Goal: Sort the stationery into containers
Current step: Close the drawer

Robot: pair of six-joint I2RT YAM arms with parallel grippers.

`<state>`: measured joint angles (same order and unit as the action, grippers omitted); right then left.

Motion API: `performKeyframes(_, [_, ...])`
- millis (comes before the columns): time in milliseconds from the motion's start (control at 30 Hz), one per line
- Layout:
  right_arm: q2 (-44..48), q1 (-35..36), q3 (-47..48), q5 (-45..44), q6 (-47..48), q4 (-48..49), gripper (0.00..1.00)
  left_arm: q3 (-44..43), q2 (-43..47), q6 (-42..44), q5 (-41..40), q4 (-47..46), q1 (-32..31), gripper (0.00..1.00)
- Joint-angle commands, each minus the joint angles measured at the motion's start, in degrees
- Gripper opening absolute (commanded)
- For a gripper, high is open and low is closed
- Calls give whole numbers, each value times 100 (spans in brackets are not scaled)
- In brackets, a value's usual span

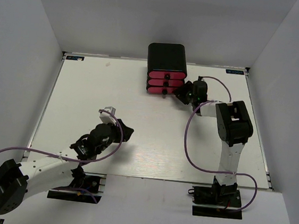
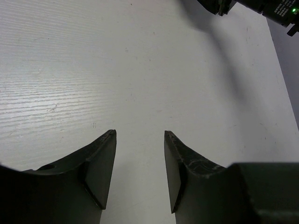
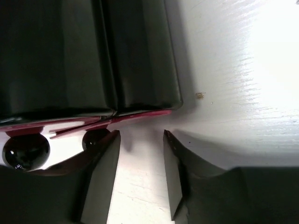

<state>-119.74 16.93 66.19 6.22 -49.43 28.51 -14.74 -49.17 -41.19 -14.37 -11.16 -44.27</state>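
Observation:
The black rounded cabinet (image 1: 166, 56) stands at the back middle of the table, with three pink drawers (image 1: 166, 84) and black round knobs facing the front. All drawers look shut. My right gripper (image 1: 180, 94) is open and empty, just off the drawers' right front corner. In the right wrist view the gripper (image 3: 140, 136) has bare table between its jaws, the pink drawer edge (image 3: 135, 115) just ahead, and a knob (image 3: 95, 139) beside the left finger. My left gripper (image 1: 128, 133) is open and empty over bare table; the left wrist view shows it (image 2: 140, 134) the same way. No stationery is in view.
The white table (image 1: 87, 95) is walled in by grey panels at the left, back and right. The right arm's purple cable (image 1: 188, 143) loops over the table's right half. The right arm (image 2: 261, 7) shows at the top right of the left wrist view.

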Motion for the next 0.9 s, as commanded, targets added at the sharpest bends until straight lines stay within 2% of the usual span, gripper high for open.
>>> performKeyframes(0, [240, -23, -211, 255, -6, 58, 41, -187, 144, 23, 31, -44, -20, 55])
performKeyframes(33, [354, -32, -517, 327, 12, 58, 34, -187, 144, 23, 31, -44, -20, 55])
performKeyframes(67, [460, -40, -642, 388, 56, 67, 16, -187, 144, 23, 31, -44, -20, 52])
performKeyframes(133, [750, -49, -1063, 626, 82, 163, 0, -187, 144, 23, 31, -44, -20, 49])
performKeyframes(233, [1321, -84, -1626, 854, 398, 85, 0, -187, 197, 23, 31, -97, -20, 42])
performKeyframes(300, [1813, -93, -1768, 1284, 1187, -195, 0, -187, 197, 76, 31, -167, -20, 33])
performKeyframes(333, [1936, -67, -1724, 1433, 1869, -545, 0, -187, 197, 137, 31, -228, -20, 30])
performKeyframes(367, [2181, -67, -1637, 1713, 2624, -1088, 10, -265, 136, 207, 83, -229, -20, 27])
performKeyframes(400, [2436, -32, -1575, 1768, 2962, -1354, 28, -266, 135, 208, 84, -229, -20, 26])
performKeyframes(433, [2699, -23, -1592, 1777, 3583, -1923, 38, -405, 66, 295, 84, -229, -20, 26])
performKeyframes(467, [2980, -32, -1636, 1751, 3981, -2059, 47, -407, 13, 374, 84, -229, -20, 26])
performKeyframes(500, [3122, -66, -1662, 1690, 4281, -2147, 64, -494, 12, 375, 84, -229, -20, 30])
performKeyframes(567, [3614, -67, -1523, 1306, 4755, -2715, 90, -660, -58, 506, 84, -229, -20, 48])
performKeyframes(600, [3825, -76, -1452, 1025, 4750, -2832, 90, -722, -119, 507, 31, -159, -20, 73])
performKeyframes(667, [3993, -75, -1223, 645, 4776, -3228, 90, -898, -207, 594, 31, -106, -20, 93])
performKeyframes(700, [4237, -76, -1188, 452, 4915, -3299, 90, -951, -286, 664, 31, -106, -20, 100])
performKeyframes(867, [4854, -76, -1293, 117, 5400, -2959, 90, -1364, -506, 928, 83, 17, -20, 100])
